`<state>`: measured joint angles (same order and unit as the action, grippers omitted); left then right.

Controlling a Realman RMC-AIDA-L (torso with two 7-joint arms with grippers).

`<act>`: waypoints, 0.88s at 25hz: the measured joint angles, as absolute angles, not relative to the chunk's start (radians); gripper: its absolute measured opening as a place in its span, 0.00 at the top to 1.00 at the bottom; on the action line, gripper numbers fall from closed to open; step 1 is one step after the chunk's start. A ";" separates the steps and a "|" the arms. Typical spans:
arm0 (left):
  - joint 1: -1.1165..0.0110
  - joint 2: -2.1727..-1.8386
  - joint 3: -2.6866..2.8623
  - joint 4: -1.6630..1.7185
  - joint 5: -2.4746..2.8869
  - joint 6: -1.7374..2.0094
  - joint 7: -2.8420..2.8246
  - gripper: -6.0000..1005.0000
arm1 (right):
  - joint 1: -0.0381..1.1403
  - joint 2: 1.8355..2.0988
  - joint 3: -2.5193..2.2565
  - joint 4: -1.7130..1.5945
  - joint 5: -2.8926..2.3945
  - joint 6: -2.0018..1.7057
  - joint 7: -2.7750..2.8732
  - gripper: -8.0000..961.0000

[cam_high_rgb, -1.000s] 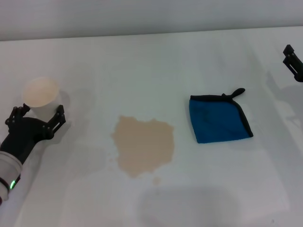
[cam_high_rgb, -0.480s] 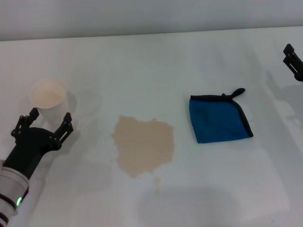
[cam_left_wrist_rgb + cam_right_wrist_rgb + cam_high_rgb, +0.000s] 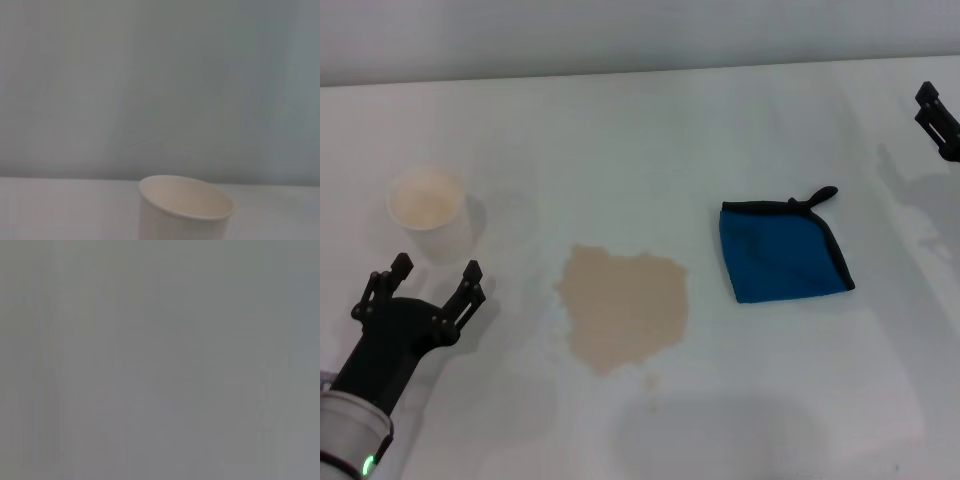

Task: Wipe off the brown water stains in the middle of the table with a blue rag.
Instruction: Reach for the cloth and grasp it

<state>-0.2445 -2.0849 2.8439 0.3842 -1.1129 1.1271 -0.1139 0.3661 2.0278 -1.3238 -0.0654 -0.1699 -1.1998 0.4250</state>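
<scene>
two grippers, one rag, one stain: on the table (image 3: 620, 130).
left gripper (image 3: 418, 282): near front-left corner, fingers spread, holding nothing, close to paper cup (image 3: 425, 205).
right gripper (image 3: 937, 118): at right edge, finger state unclear.
blue rag (image 3: 780, 252): flat, right of centre.
brown water stains (image 3: 623, 306): mid-table, apart from rag.

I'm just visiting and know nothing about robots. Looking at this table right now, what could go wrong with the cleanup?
The paper cup stands just ahead of the open left gripper; a careless swing might tip it. The blue rag lies apart from the brown stain, untouched, with the right gripper off at the table's edge, so a poor grab could bunch the cloth. A small droplet beside the stain could be missed.
</scene>
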 joint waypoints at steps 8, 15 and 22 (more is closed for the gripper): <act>-0.171 -2.081 2.842 0.390 -1.145 1.310 -0.130 0.11 | 0.378 2.011 -1.430 -0.122 -0.172 -1.183 0.649 0.14; -0.153 -2.077 2.841 0.241 -1.242 1.432 -0.353 0.11 | 0.387 1.951 -1.592 -0.345 -0.297 -1.066 0.814 0.14; -0.145 -2.077 2.841 0.174 -1.301 1.444 -0.391 0.11 | 0.521 1.845 -1.591 -0.630 -0.938 -0.871 1.357 0.14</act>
<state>-0.1454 -2.0770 2.8409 0.1743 -1.3007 1.4442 -0.3907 0.5206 1.8447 -1.5910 -0.6299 -0.9376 -0.8715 1.3566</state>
